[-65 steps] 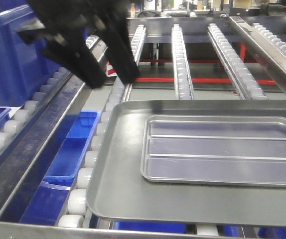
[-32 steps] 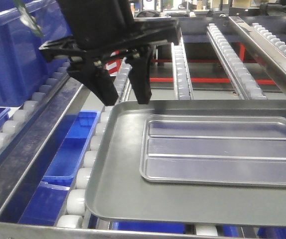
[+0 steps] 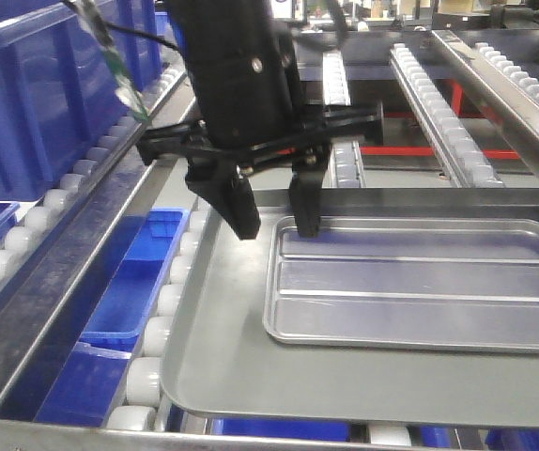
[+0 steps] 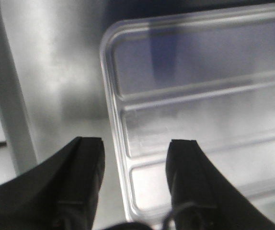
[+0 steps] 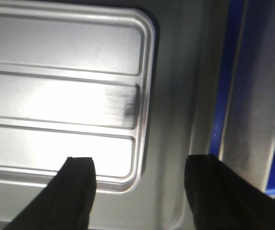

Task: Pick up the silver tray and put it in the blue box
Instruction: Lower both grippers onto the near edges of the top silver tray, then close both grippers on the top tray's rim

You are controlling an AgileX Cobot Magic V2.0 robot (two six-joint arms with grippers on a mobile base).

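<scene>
The silver tray (image 3: 420, 282), shiny with two long ridges, lies inside a larger plain grey sheet tray (image 3: 223, 357) on the roller conveyor. My left gripper (image 3: 277, 230) is open and hangs low over the silver tray's far left corner. In the left wrist view the left gripper (image 4: 137, 143) straddles the silver tray's (image 4: 200, 96) left rim, one finger outside and one over its base. My right gripper (image 5: 141, 162) is open over the silver tray's (image 5: 65, 96) right near corner and holds nothing. The blue box (image 3: 35, 103) stands at the far left.
Small shallow blue bins (image 3: 133, 282) sit below the rollers at the left. White roller rails (image 3: 340, 122) run away behind the trays, with a red bar (image 3: 420, 150) across. A metal side rail (image 4: 5, 96) lies left of the sheet tray.
My left gripper has moved right and down, from above the left rollers to the silver tray's left rim. The trays have not moved.
</scene>
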